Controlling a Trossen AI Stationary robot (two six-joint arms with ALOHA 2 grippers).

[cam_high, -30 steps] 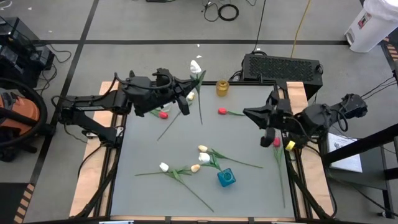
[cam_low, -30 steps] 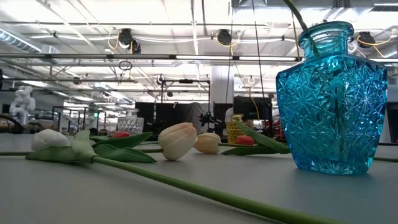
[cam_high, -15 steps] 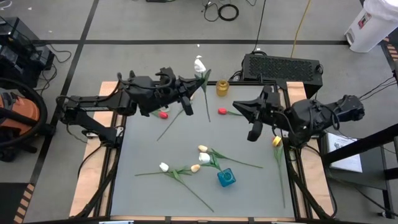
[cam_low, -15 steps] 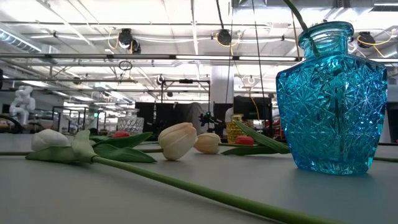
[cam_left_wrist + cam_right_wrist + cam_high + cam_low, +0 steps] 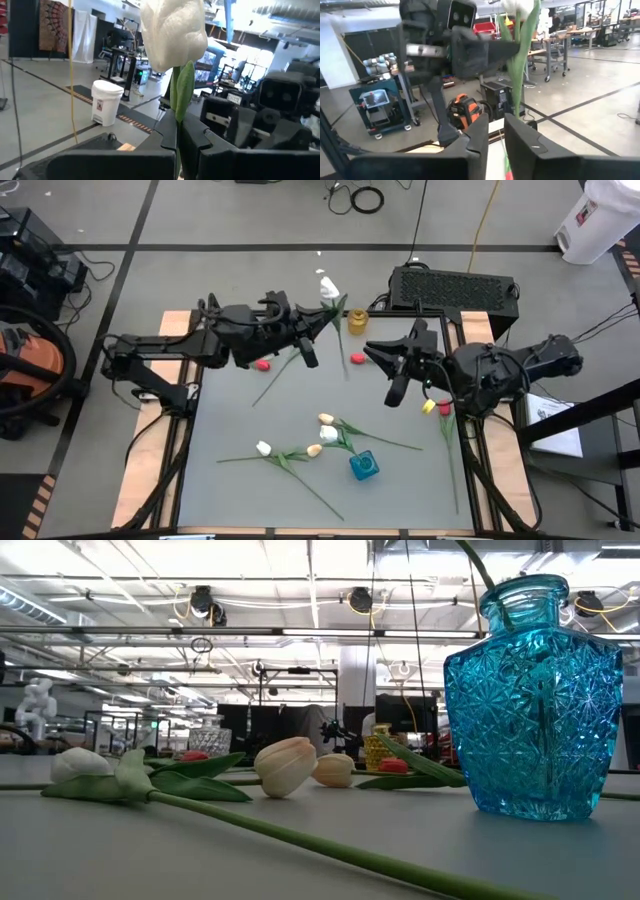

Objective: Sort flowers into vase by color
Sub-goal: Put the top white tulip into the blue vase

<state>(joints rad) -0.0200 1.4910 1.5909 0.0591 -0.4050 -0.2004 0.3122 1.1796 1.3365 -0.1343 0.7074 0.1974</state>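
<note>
My left gripper (image 5: 320,330) is over the table's far middle, shut on a white tulip (image 5: 328,285). The tulip's head (image 5: 172,30) stands above the fingers in the left wrist view. My right gripper (image 5: 378,373) is open, right of the tulip's lower stem (image 5: 344,368) and facing it, touching nothing. The stem (image 5: 517,75) shows ahead of its fingers. Red tulips (image 5: 262,364) (image 5: 356,359) lie on the far half of the table. White and cream tulips (image 5: 326,420) (image 5: 263,448) lie by the blue vase (image 5: 364,466). My left gripper pinches the white tulip's stem and leaf (image 5: 178,107) between its two fingers, a short way below the head. The fingers reach level from the table's left and lie across the stem. The tulip is lifted clear, head toward the far edge, lower stem hanging free.
A yellow vase (image 5: 357,322) stands at the far edge, just right of the held tulip. A red head lies by the right arm, its stem (image 5: 452,470) along the table's right edge. A black box (image 5: 452,286) sits beyond the far edge.
My left gripper has carried the white tulip toward the table's right, closer to the yellow vase. My right gripper has moved toward the table's left, from near the right edge up to the tulip's lower stem.
</note>
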